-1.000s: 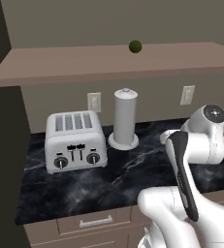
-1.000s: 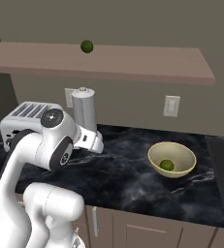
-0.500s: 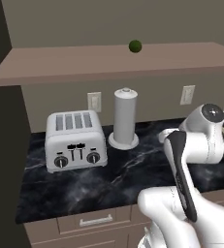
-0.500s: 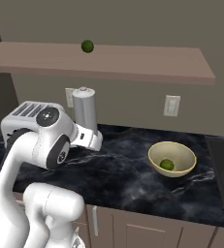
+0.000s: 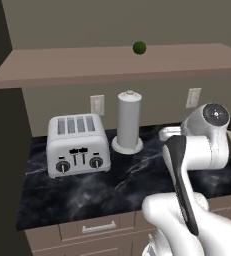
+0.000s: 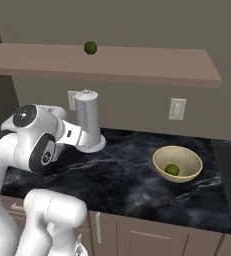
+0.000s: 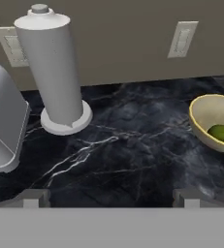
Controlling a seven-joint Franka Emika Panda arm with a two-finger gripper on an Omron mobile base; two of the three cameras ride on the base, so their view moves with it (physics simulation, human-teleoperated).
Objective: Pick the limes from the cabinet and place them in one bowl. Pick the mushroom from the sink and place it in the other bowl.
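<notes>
The black marble counter (image 6: 132, 180) runs under the long wooden cabinet (image 6: 137, 62) shelf. A silver toaster (image 5: 77, 145) stands at the counter's left end, with a white paper towel roll (image 5: 129, 122) upright beside it. The cream bowl (image 6: 177, 164) sits well to the right, holding one lime (image 6: 172, 169). The other lime (image 6: 90, 47) rests on the cabinet shelf, above the roll. The gripper (image 7: 111, 196) is open and empty, low over the counter between roll and bowl.
</notes>
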